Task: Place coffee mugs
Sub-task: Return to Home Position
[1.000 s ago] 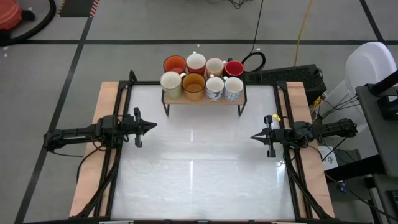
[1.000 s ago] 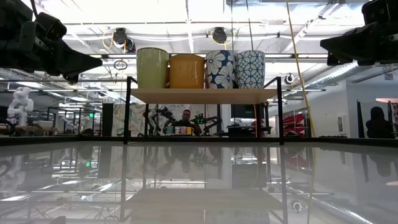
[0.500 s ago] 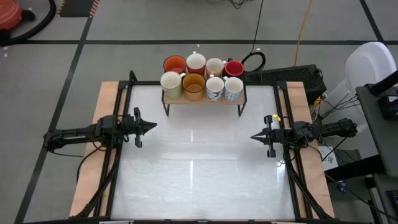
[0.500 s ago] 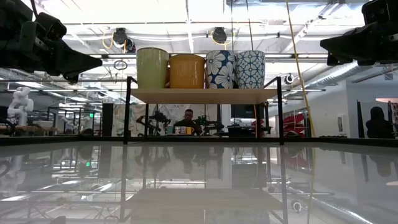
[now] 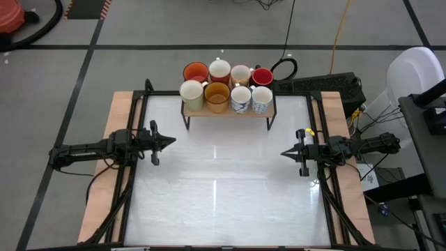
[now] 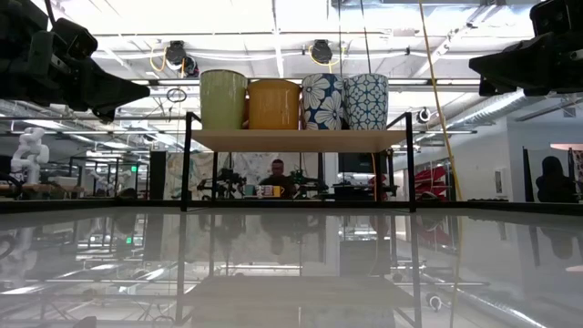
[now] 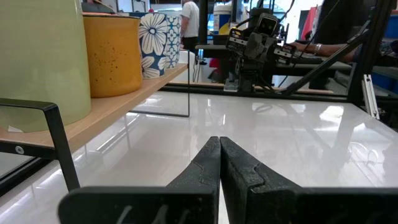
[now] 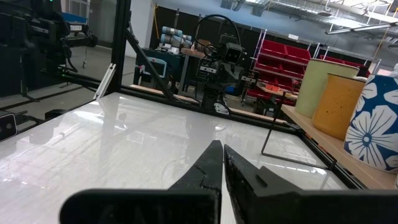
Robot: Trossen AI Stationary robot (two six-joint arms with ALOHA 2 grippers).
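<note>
The left gripper and right gripper are both pinched closed on nothing, parked at opposite table sides, likely resting. All eight coffee mugs stand packed on the far shelf, so placing looks finished.

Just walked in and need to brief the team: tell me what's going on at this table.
All eight coffee mugs stand on the small shelf at the far edge of the table, in two rows of four. Neither arm holds anything. The left gripper hovers shut over the table's left side and the right gripper shut over its right side, tips pointing toward each other.
</note>
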